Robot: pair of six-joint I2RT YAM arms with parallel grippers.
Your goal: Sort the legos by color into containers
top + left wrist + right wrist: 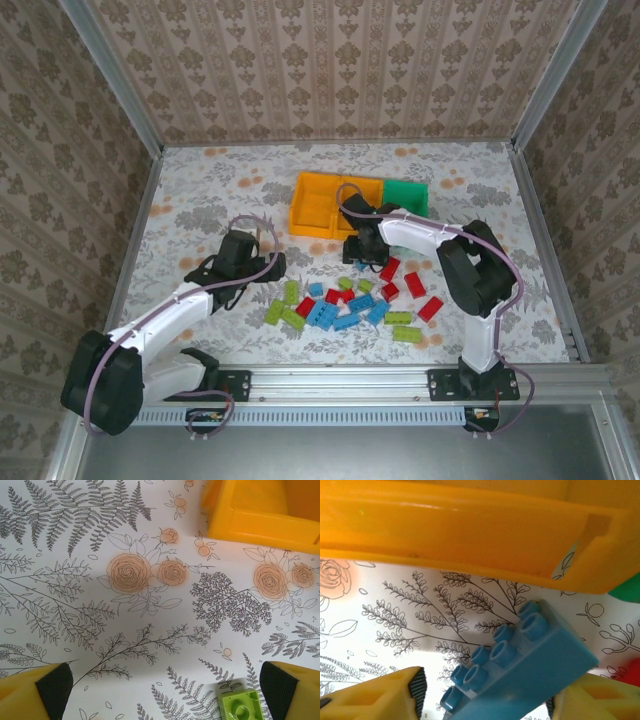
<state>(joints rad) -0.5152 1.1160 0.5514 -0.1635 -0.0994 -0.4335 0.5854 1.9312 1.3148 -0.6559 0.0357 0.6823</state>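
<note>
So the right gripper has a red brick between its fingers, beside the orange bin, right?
No. The brick between the fingers of the right gripper is blue, not red, as the right wrist view shows. It does lie beside the orange bin.

Three walls (330,60) papered in beige damask close in the table, with grey metal posts (112,75) in the corners and a metal rail (340,378) along the near edge. The tabletop (220,190) wears a white cloth printed with grey ferns and pale orange roses. Ahead of the left fingers (55,687) two roses (128,571) sit side by side, and ahead of the right fingers (417,687) the cloth is partly in shadow.
</note>
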